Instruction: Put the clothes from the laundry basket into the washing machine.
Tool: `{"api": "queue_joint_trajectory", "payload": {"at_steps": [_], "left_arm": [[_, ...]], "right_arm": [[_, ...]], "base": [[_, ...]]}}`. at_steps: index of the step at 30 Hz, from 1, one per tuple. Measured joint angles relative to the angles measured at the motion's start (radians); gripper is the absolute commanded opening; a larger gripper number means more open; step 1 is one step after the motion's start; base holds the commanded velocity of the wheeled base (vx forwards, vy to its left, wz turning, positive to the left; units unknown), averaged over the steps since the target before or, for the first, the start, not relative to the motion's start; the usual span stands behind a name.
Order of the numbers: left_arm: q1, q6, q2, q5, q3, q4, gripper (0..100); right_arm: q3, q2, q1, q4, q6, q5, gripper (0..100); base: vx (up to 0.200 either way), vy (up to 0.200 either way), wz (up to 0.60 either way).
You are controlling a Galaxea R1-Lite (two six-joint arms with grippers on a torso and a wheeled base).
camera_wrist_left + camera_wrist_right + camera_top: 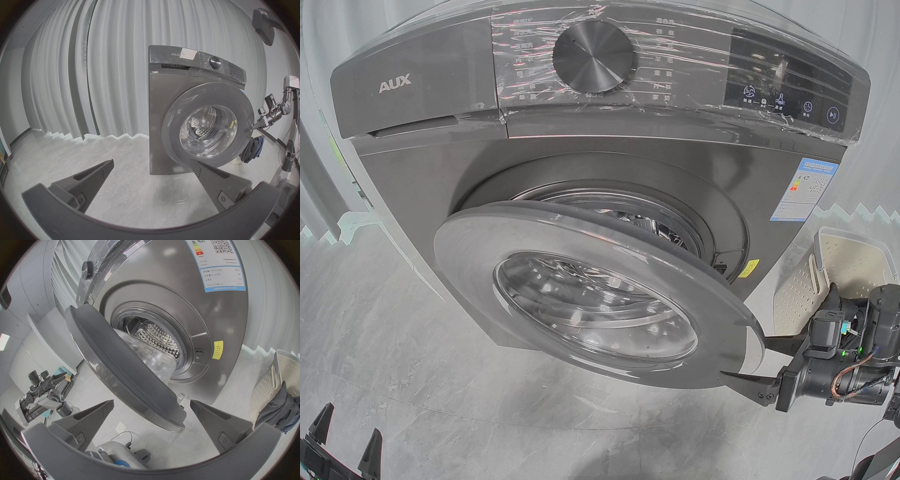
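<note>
Pale grey pleated curtains (118, 78) hang to the ground across the far side of the room, one darker vertical band (78, 81) breaking the folds on the left. Their zigzag hem meets a glossy floor (425, 350) of light grey, marble-veined tiles that carries soft reflections. A dark skirting board (18, 136) runs low along the left wall. White panelled walls (34, 280) rise elsewhere, with a bright rectangular light (3, 341) set among them.

Dark metallic grey washing machine (425, 169), cream laundry basket (850, 262) speckled with small holes, navy and charcoal clothes (281, 410), pale grey veined floor (375, 325).
</note>
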Motion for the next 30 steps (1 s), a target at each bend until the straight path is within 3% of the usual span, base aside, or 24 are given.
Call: {"api": "queue_joint_trajectory", "payload": {"at_steps": [18, 25, 30], "left_arm": [[0.000, 0.000, 0.000, 0.000, 0.000, 0.000, 100], [0.000, 0.000, 0.000, 0.000, 0.000, 0.000, 100], [0.000, 0.000, 0.000, 0.000, 0.000, 0.000, 100]], "right_arm": [[0.033, 0.016, 0.057, 0.001, 0.001, 0.002, 100], [0.008, 0.039, 0.041, -0.036, 0.001, -0.003, 100], [0.010, 0.078, 0.041, -0.114, 0.001, -0.004, 100]], "base": [[-0.011, 0.000, 0.00], [-0.200, 0.000, 0.00], [0.000, 0.000, 0.00]]}}
